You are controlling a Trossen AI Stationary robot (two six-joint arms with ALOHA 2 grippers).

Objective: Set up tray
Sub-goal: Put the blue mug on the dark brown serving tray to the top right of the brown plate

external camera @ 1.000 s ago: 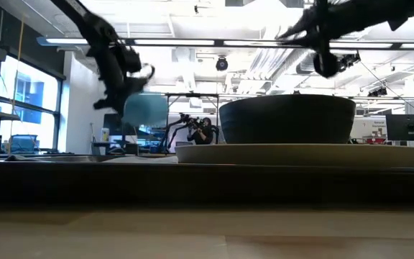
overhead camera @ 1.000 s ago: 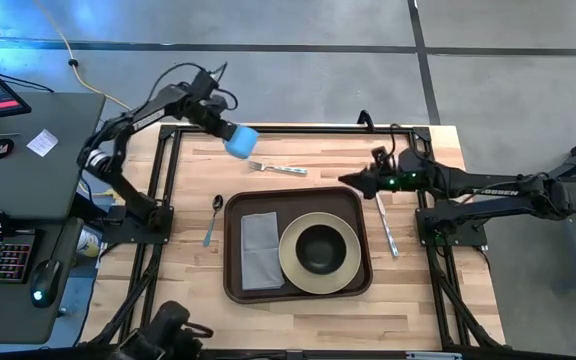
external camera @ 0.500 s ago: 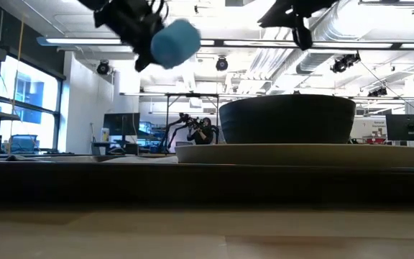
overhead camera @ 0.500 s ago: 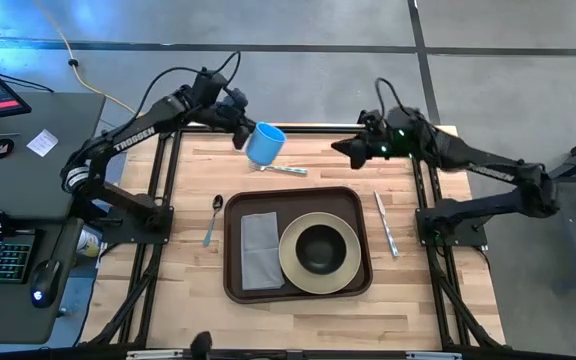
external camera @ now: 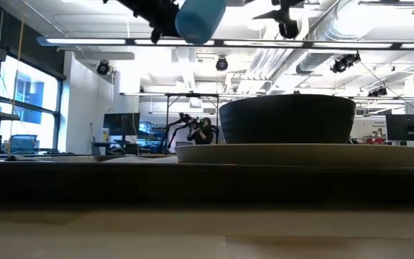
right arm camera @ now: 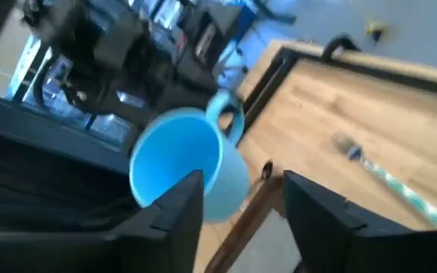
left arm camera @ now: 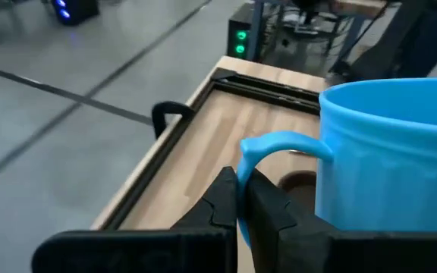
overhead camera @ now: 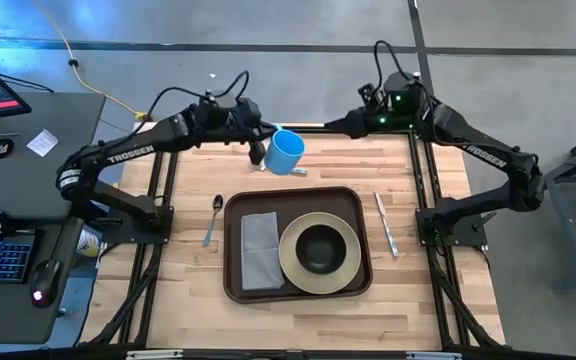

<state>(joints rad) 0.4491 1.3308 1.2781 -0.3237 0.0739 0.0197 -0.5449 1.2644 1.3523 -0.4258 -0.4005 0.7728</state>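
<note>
On left arm (overhead camera: pixel 133 150): "TROSSEN" | left hand (overhead camera: pixel 257 150) pinches blue mug (overhead camera: pixel 287 152)

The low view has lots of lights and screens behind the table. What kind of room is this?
Probably a robotics lab or workshop. Pipes and ducts run across the ceiling, monitors sit on desks, and another robot arm stands far behind the bowl.
</note>
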